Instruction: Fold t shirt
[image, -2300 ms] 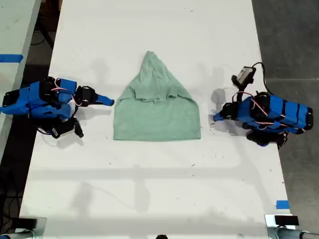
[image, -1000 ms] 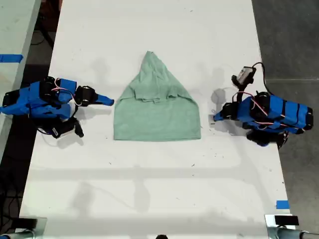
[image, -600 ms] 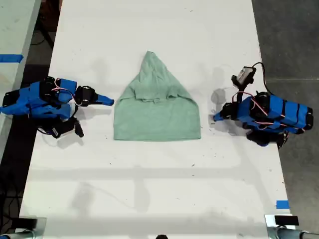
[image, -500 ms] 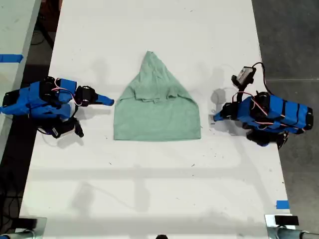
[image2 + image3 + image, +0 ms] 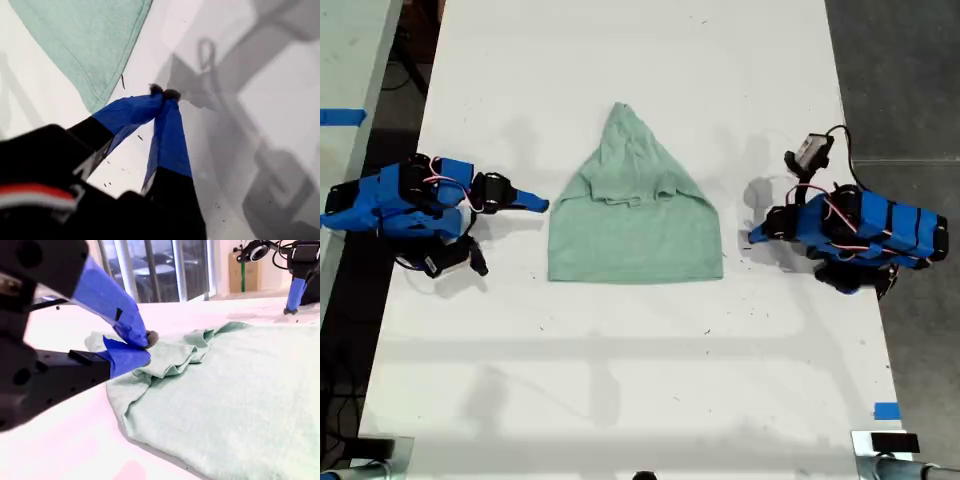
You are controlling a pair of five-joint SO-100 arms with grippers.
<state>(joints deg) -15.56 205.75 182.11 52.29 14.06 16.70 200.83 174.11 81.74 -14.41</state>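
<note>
The pale mint-green t shirt [image 5: 635, 230] lies flat on the white table [image 5: 640, 380], its sleeves folded in so the top narrows to a point. My first gripper [image 5: 753, 237] rests shut on the table just off the shirt's edge on the exterior view's right; its wrist view shows the joined tips [image 5: 164, 93] beside a shirt corner [image 5: 85, 40]. My second gripper [image 5: 542, 205] lies shut and empty at the shirt's edge on the exterior view's left. Its tips [image 5: 146, 347] sit in front of the bunched folds of the shirt [image 5: 240, 390], with the first gripper [image 5: 295, 292] far beyond.
Blue tape [image 5: 886, 410] marks the table near the exterior view's lower right corner. A small camera on a cable [image 5: 810, 150] rises above the first arm. Dark floor borders the table on both sides, with another table [image 5: 345, 60] at the exterior view's left.
</note>
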